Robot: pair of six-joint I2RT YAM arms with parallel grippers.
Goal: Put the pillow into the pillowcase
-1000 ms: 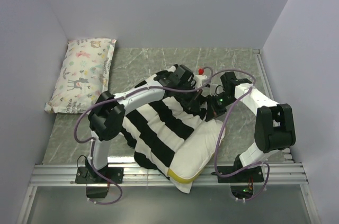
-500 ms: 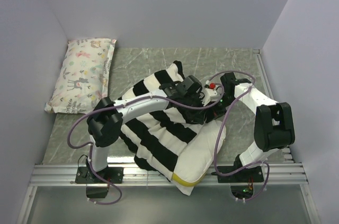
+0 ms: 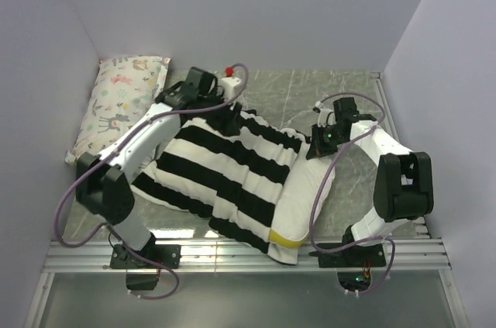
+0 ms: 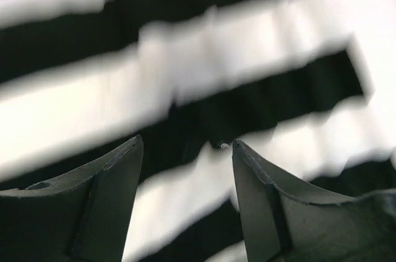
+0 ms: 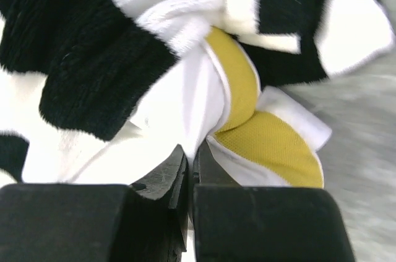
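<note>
counter (image 3: 341,91) carries striped pillowcase (image 3: 225,165), covering most of the pillow (image 3: 301,204); its yellow-banded end pokes out nearside. right jaws clamp a pillow corner. left jaws, apart over stripes, should probably regrip cloth and tug it onward.

No legible text, label, brand, number or sign on anything visible

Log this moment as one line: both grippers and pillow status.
left gripper: open over pillowcase | right gripper: shut on pillow corner | pillow: mostly inside, yellow end exposed
</note>
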